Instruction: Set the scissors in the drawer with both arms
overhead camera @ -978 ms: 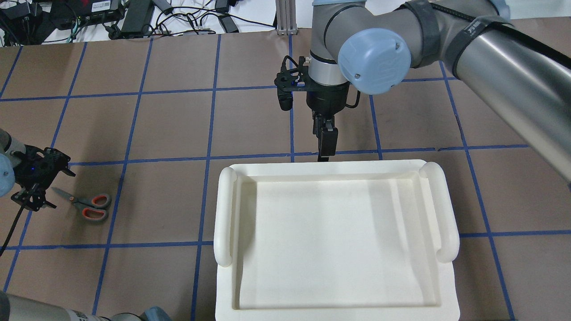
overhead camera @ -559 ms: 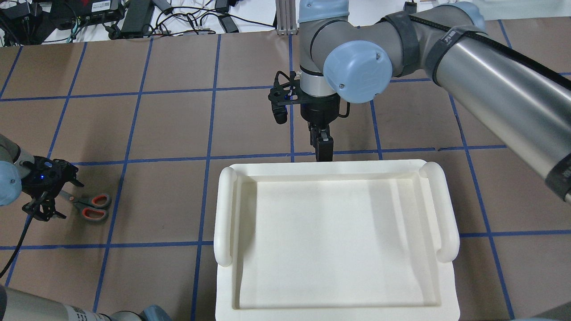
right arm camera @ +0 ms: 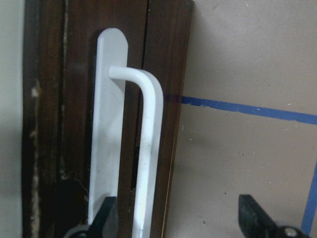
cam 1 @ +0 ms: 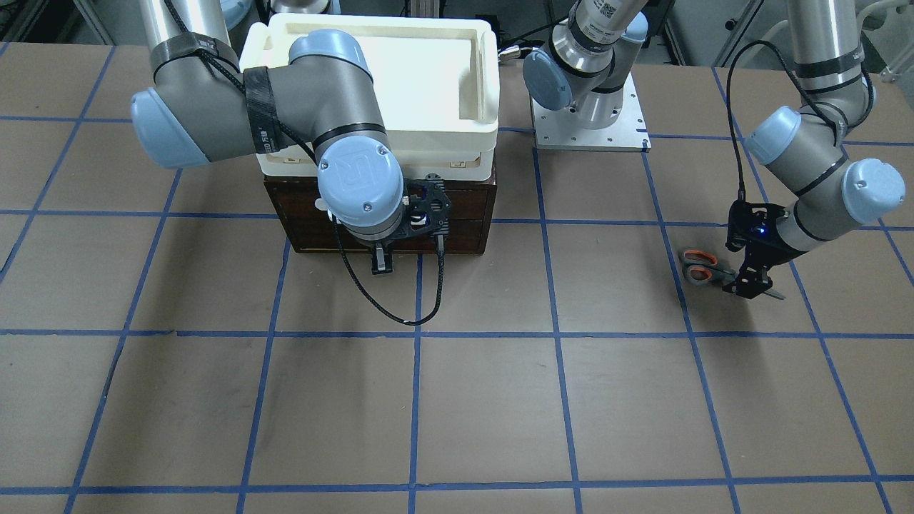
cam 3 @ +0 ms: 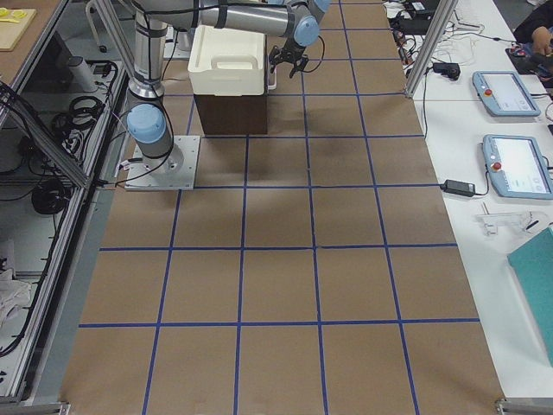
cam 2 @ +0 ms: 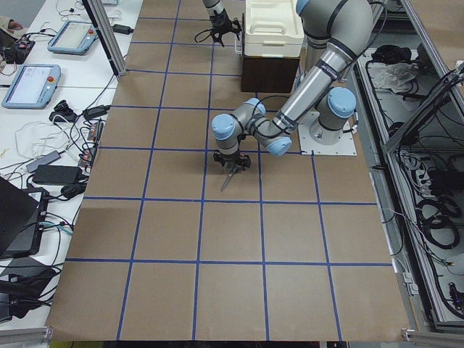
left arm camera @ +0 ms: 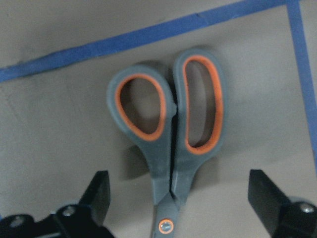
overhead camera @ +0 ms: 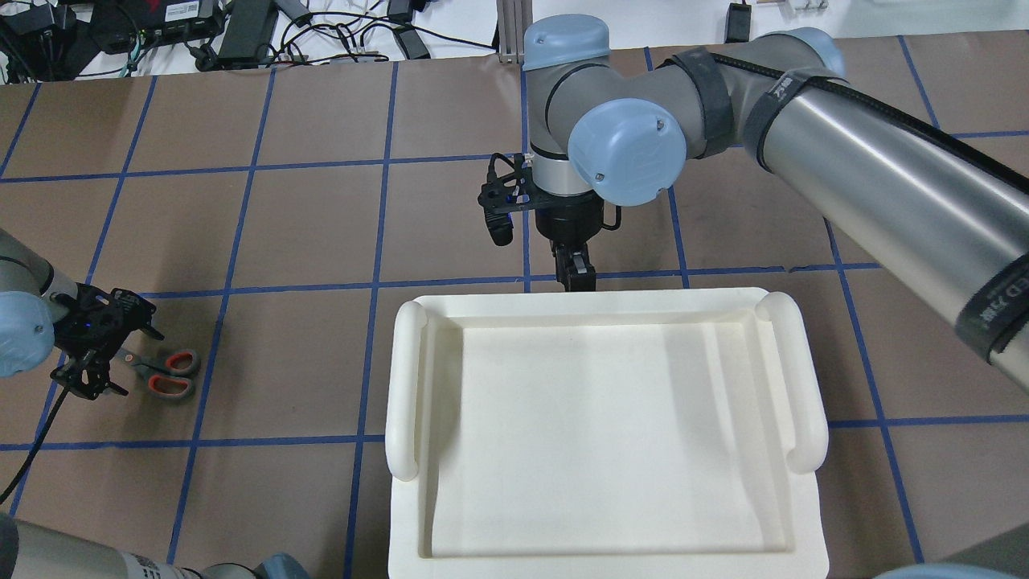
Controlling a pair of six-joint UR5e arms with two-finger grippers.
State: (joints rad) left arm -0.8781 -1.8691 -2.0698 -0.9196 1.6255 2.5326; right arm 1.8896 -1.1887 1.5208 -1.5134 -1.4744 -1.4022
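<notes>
The scissors (overhead camera: 163, 374) lay flat on the brown table (overhead camera: 321, 225), well out at nine o'clock from the white tray (overhead camera: 406, 378) in the overhead view. Their orange-lined loops pointed to three o'clock, and the blades ran under the left gripper (overhead camera: 95, 355). In the left wrist view the scissors (left arm camera: 171, 144) were closed, with the loops toward twelve o'clock and the pivot screw at six o'clock. The left gripper (left arm camera: 181, 198) was spread wide, one black finger at eight o'clock and the other at four o'clock. Both stood clear of the grey handles. A blue tape line crossed the table just beyond the loops.

The drawer (cam 1: 457, 214) sat closed in the dark-brown box under the white tray (cam 1: 485, 71), well apart from the scissors (cam 1: 700, 265). The right gripper (cam 1: 382, 263) hung just in front of the drawer, at its six o'clock side in the front-facing view. In the right wrist view its fingers (right arm camera: 252, 213) were spread. The white bar handle (right arm camera: 148, 148) stood between them, nearer the finger at seven o'clock, and whether that finger touched the bar could not be told.
</notes>
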